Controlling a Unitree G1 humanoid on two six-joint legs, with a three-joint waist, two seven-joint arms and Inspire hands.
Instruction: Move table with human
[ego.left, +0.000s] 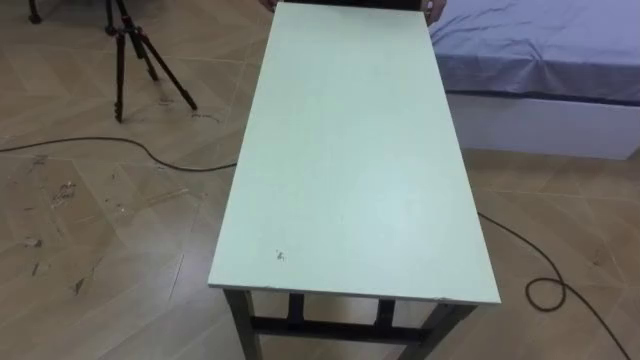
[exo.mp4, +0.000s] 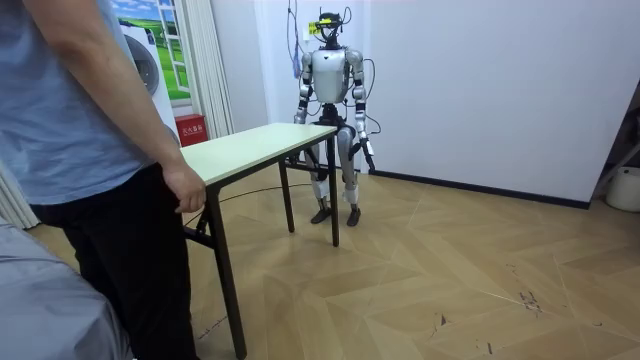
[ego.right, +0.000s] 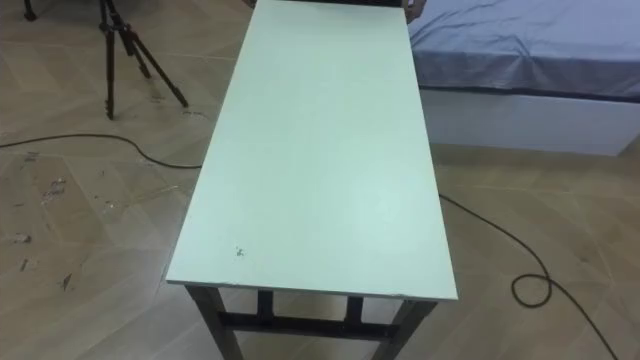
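The table top (ego.left: 350, 150) is a smooth, pale green board with a soft matt sheen, marked by one small dark speck. Its frame (ego.left: 240, 318) looks like dark painted metal. The floor (ego.left: 100, 230) is wood-look herringbone parquet, lightly glossy and scuffed. The bed sheet (ego.left: 540, 45) is blue-grey cloth, faintly creased. The tripod (ego.left: 120, 60) is matt black.

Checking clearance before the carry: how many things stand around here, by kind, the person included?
table: 1
bed: 1
tripod: 1
person: 1
Total: 4
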